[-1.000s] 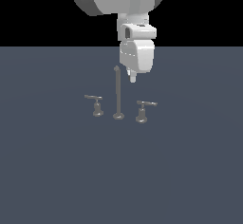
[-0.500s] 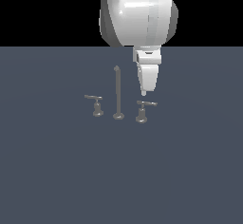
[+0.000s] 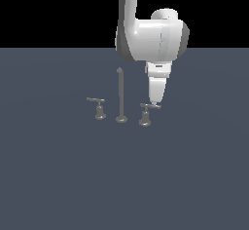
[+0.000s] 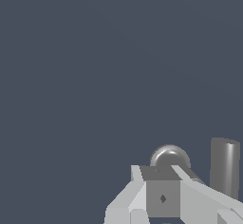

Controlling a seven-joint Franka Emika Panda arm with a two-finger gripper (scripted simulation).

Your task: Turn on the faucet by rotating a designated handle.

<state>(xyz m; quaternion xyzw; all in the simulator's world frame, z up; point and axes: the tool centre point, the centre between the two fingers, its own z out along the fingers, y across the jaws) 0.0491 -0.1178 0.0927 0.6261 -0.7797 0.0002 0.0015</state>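
The faucet is a small grey three-piece set on the dark floor. Its tall thin spout (image 3: 120,95) stands between two short lever handles. The handle (image 3: 146,113), with a stout flared base, stands on the exterior view's right of the spout. A smaller, slimmer handle (image 3: 99,108) stands on the spout's left. My gripper (image 3: 155,103) points down with its fingers together, its tip at the outer end of the handle's bar. In the wrist view the gripper (image 4: 159,176) sits just before a rounded grey handle top (image 4: 170,156), with a grey cylinder (image 4: 224,167) beside it.
The flat dark blue-grey floor (image 3: 58,175) stretches all around the faucet. The white arm (image 3: 151,39) rises above the handle and behind the spout's right side.
The arm has swung to the exterior view's right and come down, from beside the spout's top to the end of the right-hand handle's bar. The faucet pieces look unmoved.
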